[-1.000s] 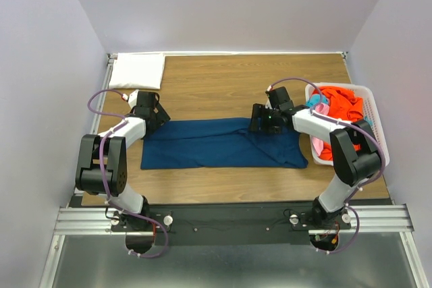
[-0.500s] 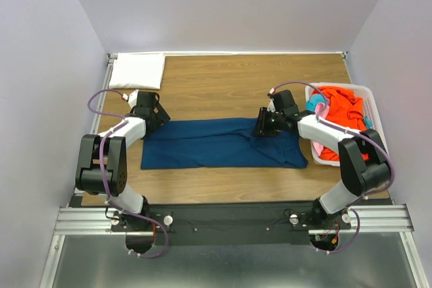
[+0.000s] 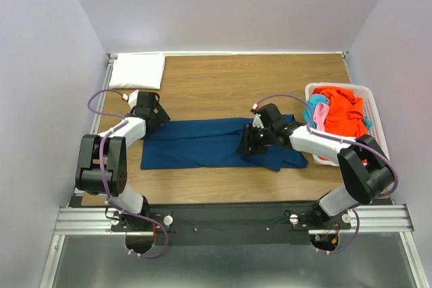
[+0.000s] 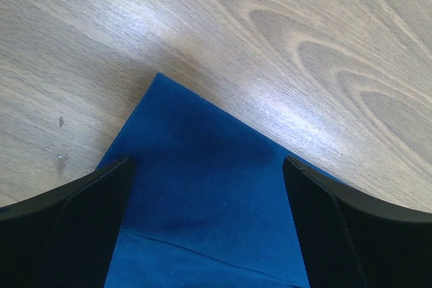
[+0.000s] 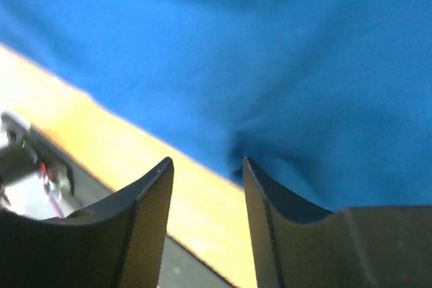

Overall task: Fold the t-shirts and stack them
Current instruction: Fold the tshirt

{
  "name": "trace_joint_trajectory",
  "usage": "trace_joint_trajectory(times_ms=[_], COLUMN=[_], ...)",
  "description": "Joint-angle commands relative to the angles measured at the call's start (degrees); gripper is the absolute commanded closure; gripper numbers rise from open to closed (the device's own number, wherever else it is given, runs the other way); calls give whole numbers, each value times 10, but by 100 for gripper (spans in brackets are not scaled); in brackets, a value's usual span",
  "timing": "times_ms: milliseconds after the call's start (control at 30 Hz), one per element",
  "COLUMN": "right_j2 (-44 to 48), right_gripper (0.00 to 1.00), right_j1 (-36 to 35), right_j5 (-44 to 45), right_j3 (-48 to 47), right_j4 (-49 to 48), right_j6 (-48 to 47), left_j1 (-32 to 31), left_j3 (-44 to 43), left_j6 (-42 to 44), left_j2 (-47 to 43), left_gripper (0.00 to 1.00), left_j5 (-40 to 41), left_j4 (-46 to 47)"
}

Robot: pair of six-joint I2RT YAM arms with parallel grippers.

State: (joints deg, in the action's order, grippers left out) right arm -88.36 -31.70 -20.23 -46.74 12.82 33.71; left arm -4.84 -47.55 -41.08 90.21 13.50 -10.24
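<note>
1. The navy t-shirt (image 3: 196, 143) lies as a long folded strip across the middle of the tabletop (image 3: 223, 85). Its right end has just lost its square outline: the upper right corner has been pulled down and leftward over the body, and that end is now rumpled.
2. The right gripper (image 3: 251, 141) has travelled with that corner, a short way, mostly toward the front of the table. In the wrist view its fingers (image 5: 145, 220) stand partly closed, with a pucker of blue cloth at their tips, but they are opening, not clamped on a fold of the shirt. This looks like a flap at the right end being folded down toward the front.
3. The left gripper (image 3: 154, 118) has not moved. Its fingers (image 4: 67, 234) are wide apart, straddling the shirt's upper left corner and gripping nothing.
4. The tabletop is smooth wood-grain laminate with a faint sheen.
5. The navy shirt is soft, matte knit that creases readily. A seam line shows near the left corner.
6. The basket (image 3: 374, 116) at the right edge is white slatted plastic, rigid and rectangular. It holds crumpled orange (image 3: 341, 109), pink (image 3: 321, 111) and teal (image 3: 312, 104) shirts, which are not yet folded.
7. A white t-shirt (image 3: 138, 70) sits folded into a flat rectangle at the upper left corner.
</note>
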Motion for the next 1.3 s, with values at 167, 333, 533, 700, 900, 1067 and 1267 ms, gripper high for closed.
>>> trace_joint_trajectory(times_ms=[167,333,533,700,900,1067,1267], right_j2=[18,64,133,194,180,77,-89], right_gripper=[26,0,0,0,0,0,0], right_j1=[-135,-133,-72,2,51,93,130], right_j5=[-31,68,169,183,191,193,189], right_j3=[-56,-55,-23,49,104,70,-55], right_j4=[-22,-10,50,57,57,51,25], right_j6=[1,10,56,93,116,94,20], left_j1=[2,2,-42,-84,-121,-124,-133], left_j3=[-10,-16,-81,-104,-94,-61,-4], left_j6=[7,6,-19,16,48,51,48], left_j2=[-11,-25,-82,-112,-46,-8,0], left_gripper=[2,2,2,2,2,2,2], left_j5=[19,21,103,39,-15,-45,-75], left_j4=[-14,-26,-104,-78,-48,-30,-6])
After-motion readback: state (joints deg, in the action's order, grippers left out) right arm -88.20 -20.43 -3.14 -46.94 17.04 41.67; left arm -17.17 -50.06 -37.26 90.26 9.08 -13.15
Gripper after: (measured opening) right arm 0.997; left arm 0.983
